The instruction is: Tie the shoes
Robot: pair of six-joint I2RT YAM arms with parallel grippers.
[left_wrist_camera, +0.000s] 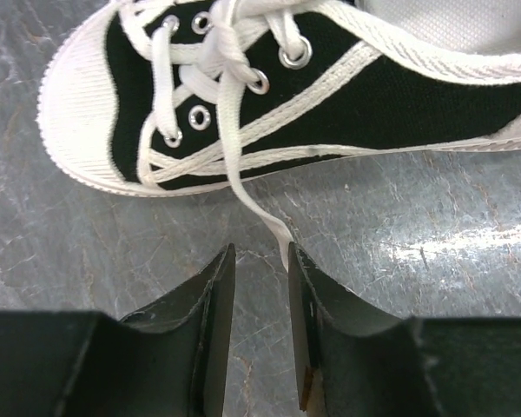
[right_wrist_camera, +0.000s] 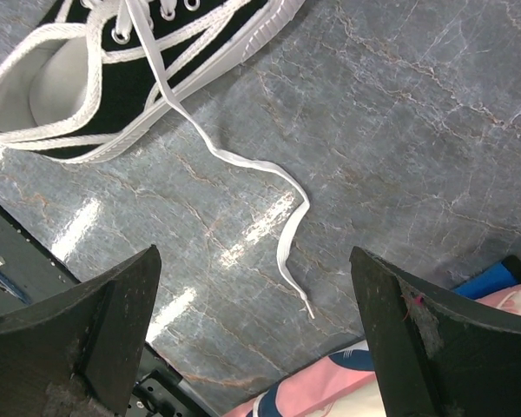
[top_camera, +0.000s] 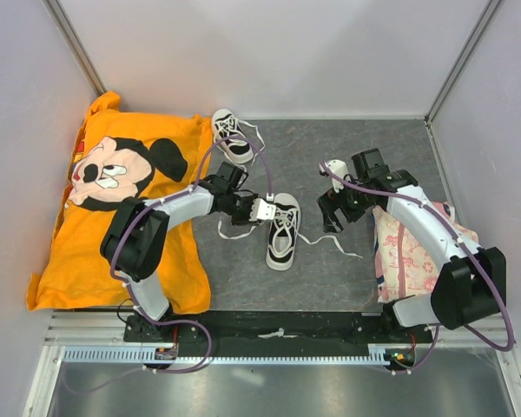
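Shoes are lying untied on the grey bench [top_camera: 365, 156], which is also carrying an orange cartoon shirt [top_camera: 113, 252] at the left and a pink patterned cloth [top_camera: 408, 256] at the right. One shoe [top_camera: 231, 135] is resting far back, beside the shirt's far right corner. The other shoe [top_camera: 282, 233] is lying mid-bench between the two arms, toe pointing away, with its laces trailing out to both sides.

The left fingers [left_wrist_camera: 208, 304] are sitting just left of this shoe, narrowly apart, with its left lace [left_wrist_camera: 243, 187] running down between them and touching one inner face. A gap is showing, so nothing is being pinched yet. The right fingers [right_wrist_camera: 104, 321] are hanging spread wide and empty above the right lace [right_wrist_camera: 282, 187], which is lying loose on the bench.

By my judgement, the step in hand is taking hold of the lace ends. The next move is calling for the left pair to clamp onto its lace and for the right pair to drop over its lace's tip.
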